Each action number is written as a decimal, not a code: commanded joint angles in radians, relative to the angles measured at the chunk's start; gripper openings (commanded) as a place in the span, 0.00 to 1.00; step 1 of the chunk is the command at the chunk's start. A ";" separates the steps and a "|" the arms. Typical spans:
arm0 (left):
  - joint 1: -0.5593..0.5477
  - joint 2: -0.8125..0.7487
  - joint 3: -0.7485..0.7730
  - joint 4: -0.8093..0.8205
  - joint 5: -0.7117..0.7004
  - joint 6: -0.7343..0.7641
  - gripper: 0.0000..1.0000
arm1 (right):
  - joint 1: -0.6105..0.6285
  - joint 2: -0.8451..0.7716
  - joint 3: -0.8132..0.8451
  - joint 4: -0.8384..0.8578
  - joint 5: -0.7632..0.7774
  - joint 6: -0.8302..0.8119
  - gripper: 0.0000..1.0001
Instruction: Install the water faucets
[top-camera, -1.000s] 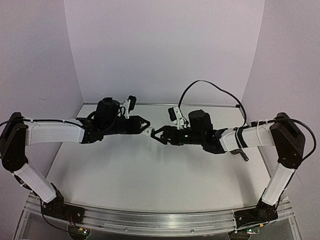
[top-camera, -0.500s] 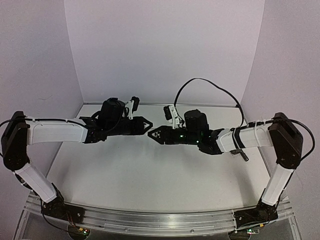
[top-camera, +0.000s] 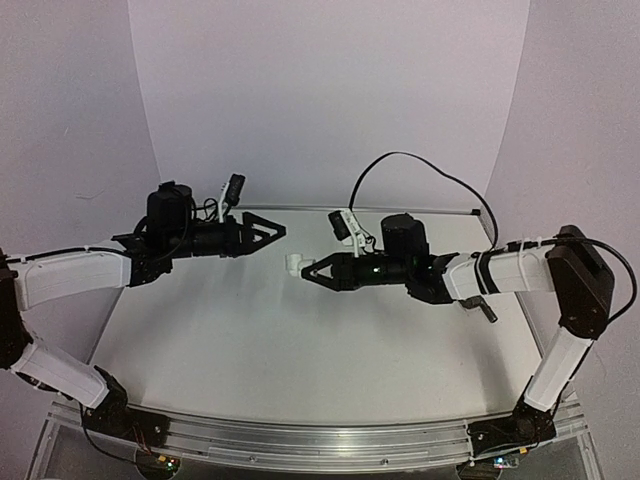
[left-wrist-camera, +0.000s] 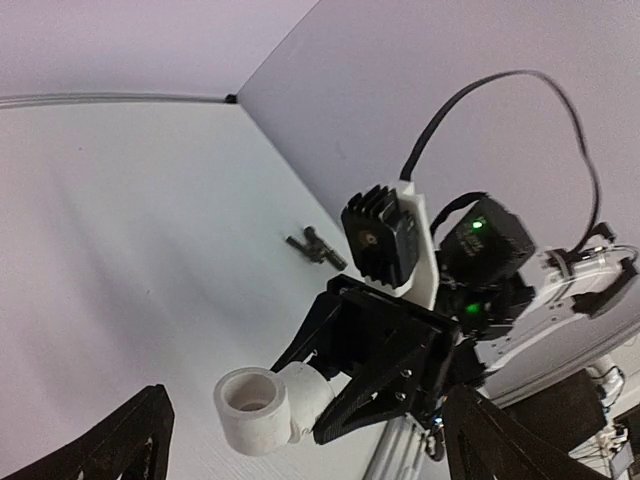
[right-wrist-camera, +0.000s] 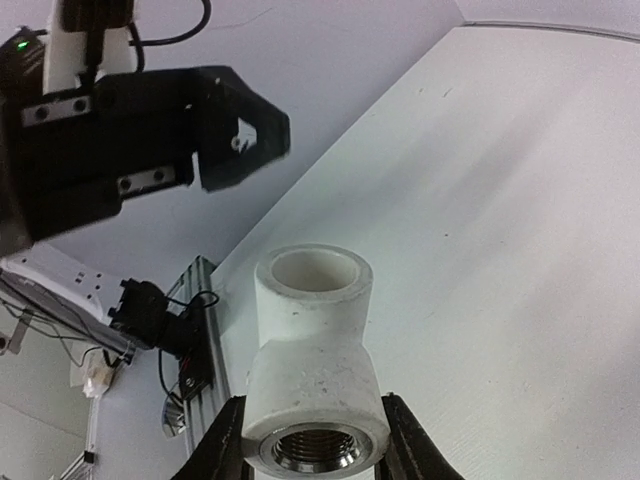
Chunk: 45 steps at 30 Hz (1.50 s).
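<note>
**Fitting held, tap waiting on the table**

Fitting (right-wrist-camera: 312, 340) first: your right gripper (top-camera: 312, 270) pinches the white piece by its lower body, above the table (top-camera: 300, 360). The left gripper (top-camera: 272, 234) is spread wide and empty, just apart from the fitting on its open side.

The black tap (left-wrist-camera: 316, 246) lies flat on the table, well apart from the fitting, beside the right forearm. I judge fetching it is the right arm's job, once the left gripper has taken the fitting.

Hold the pinch firm and level. The fitting's threaded mouth faces back toward the right wrist and the plain mouth points outward. You may have to turn the fitting before the tap can meet the thread.

The right wrist view cuts off where the fingers press the fitting. The tap is too small to tell how its lever sits.
</note>
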 joint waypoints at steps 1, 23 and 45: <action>0.026 -0.065 -0.063 0.197 0.365 -0.069 0.95 | -0.010 -0.121 -0.003 0.071 -0.256 -0.025 0.00; -0.025 0.045 -0.045 0.321 0.430 -0.161 0.56 | 0.000 -0.056 0.075 0.146 -0.339 0.049 0.00; -0.049 0.069 -0.002 0.261 0.353 -0.148 0.47 | 0.002 -0.037 0.079 0.145 -0.304 0.048 0.00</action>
